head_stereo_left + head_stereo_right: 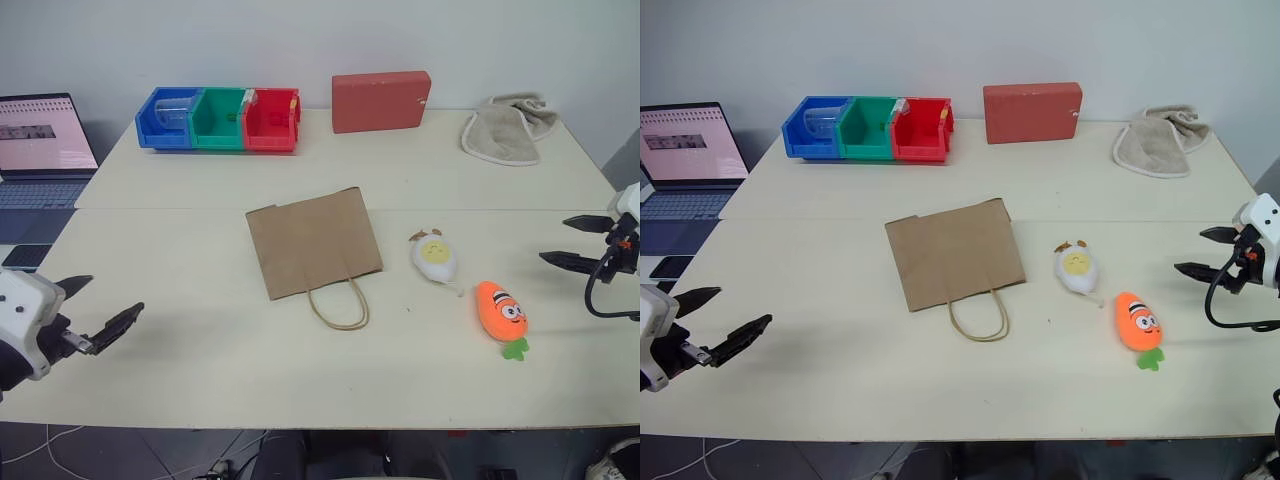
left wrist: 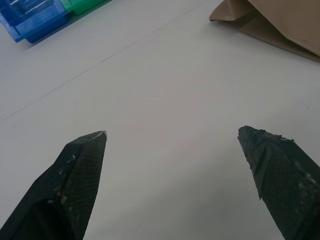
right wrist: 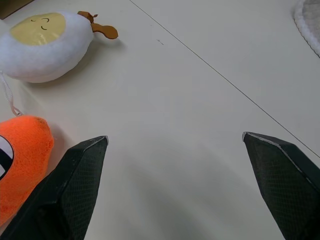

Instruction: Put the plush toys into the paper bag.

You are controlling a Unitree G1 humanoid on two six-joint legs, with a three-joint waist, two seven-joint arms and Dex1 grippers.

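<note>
Both jaws stand wide, released: left gripper [image 1: 100, 310], right gripper [image 1: 580, 243]. Paper bag [image 1: 313, 243] seems to lie flat; egg toy [image 1: 434, 257] may not enter.

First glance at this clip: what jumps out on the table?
The brown paper bag lies flat mid-table, handle toward the robot. Right of it sit the white egg toy and, nearer the robot, the orange carrot toy. Along the far edge stand colored bins and a red box.
</note>
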